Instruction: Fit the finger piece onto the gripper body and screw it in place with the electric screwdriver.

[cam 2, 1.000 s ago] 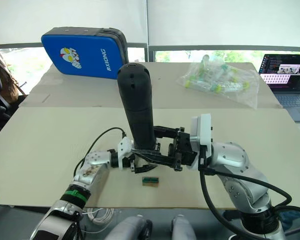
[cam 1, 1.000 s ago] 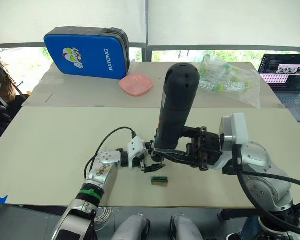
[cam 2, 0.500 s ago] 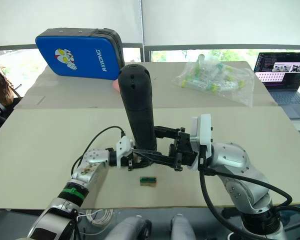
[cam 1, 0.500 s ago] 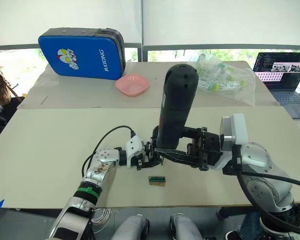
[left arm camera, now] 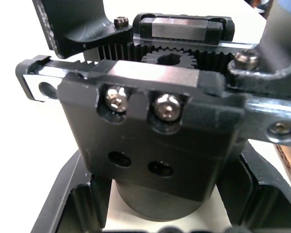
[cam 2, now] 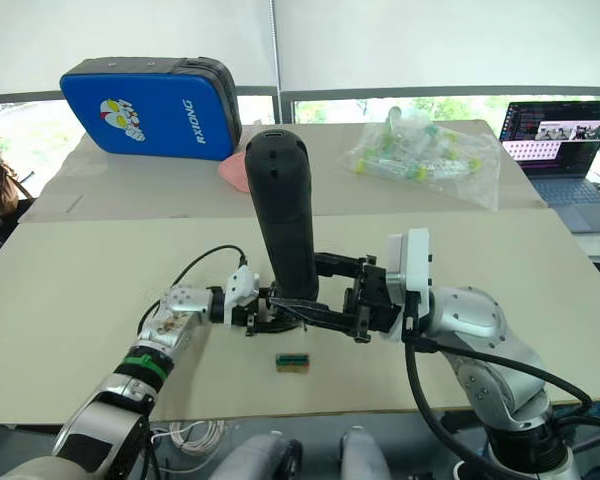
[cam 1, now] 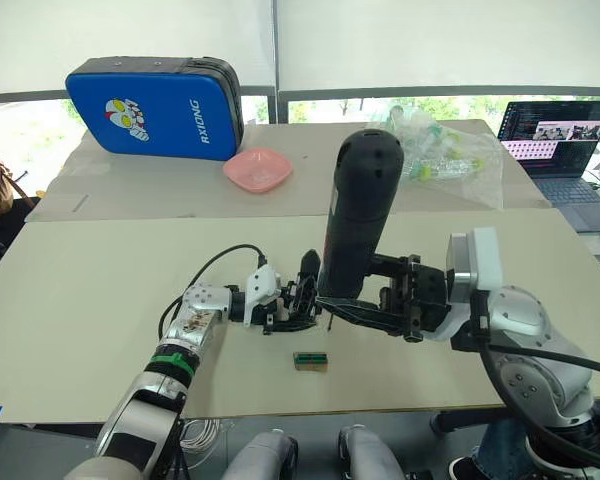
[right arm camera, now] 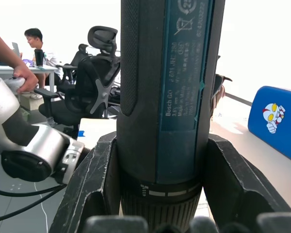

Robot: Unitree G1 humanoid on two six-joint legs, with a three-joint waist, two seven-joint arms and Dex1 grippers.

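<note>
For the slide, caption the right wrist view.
Right gripper clamps the upright electric screwdriver.

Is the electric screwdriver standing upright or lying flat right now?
Upright, leaning slightly. The electric screwdriver rises from the right claw, which is shut around its lower end, rounded end on top, beside the gripper body.

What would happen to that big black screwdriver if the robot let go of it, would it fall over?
Probably yes. The electric screwdriver stands nearly upright, tall and thick above a narrow lower end, so it looks top-heavy and apt to tip. The right gripper clamps it low down. Being a round cylinder, it would likely roll on the flat table once down.
</note>
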